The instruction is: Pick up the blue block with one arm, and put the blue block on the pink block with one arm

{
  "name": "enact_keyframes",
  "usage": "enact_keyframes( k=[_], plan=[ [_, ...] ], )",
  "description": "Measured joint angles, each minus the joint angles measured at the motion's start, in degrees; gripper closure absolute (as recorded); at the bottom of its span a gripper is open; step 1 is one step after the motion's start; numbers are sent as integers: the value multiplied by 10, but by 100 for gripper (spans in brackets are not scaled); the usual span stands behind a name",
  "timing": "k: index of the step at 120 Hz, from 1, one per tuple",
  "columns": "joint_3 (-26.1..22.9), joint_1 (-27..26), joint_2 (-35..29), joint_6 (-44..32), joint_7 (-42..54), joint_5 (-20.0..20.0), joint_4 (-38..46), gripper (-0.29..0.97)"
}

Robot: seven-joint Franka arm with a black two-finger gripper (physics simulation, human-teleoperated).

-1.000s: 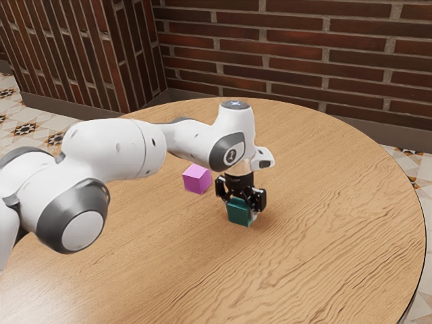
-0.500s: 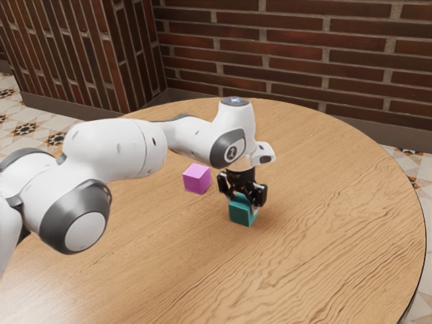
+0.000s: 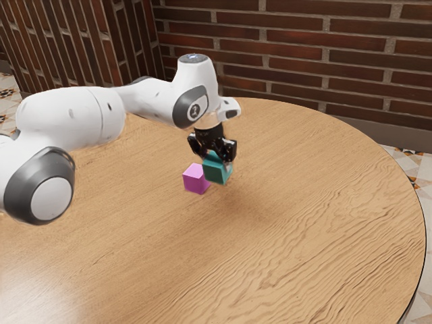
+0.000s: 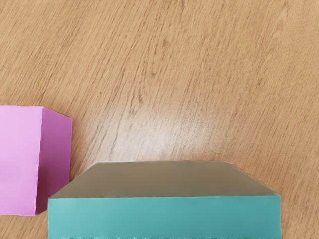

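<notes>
exterior view: gripper (image 3: 214, 157) clamps the blue block (image 3: 217, 173) above the table (image 3: 304, 223); wrist view: pink block (image 4: 30, 159) just beside it.

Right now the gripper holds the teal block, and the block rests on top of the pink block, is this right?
Not quite: the gripper holds the teal block, but it is beside the pink block, not on top, as the wrist view shows.

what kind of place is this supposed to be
Likely a simulated indoor room, perhaps a café corner: a round wooden table, dark red brick walls behind it, and patterned floor tiles beyond the table's edge.
</notes>
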State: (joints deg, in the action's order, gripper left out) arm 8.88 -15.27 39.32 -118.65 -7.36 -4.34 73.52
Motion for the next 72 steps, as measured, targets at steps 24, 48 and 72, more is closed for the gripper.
enact_keyframes(
  k=[24, 48, 72],
  plan=[
    [-168, 178, -18, 6, 1, 105, 0, 33],
    [-201, 226, -26, 8, 3, 149, 2, 33],
    [-223, 247, -11, 12, 3, 159, -2, 34]
  ],
)
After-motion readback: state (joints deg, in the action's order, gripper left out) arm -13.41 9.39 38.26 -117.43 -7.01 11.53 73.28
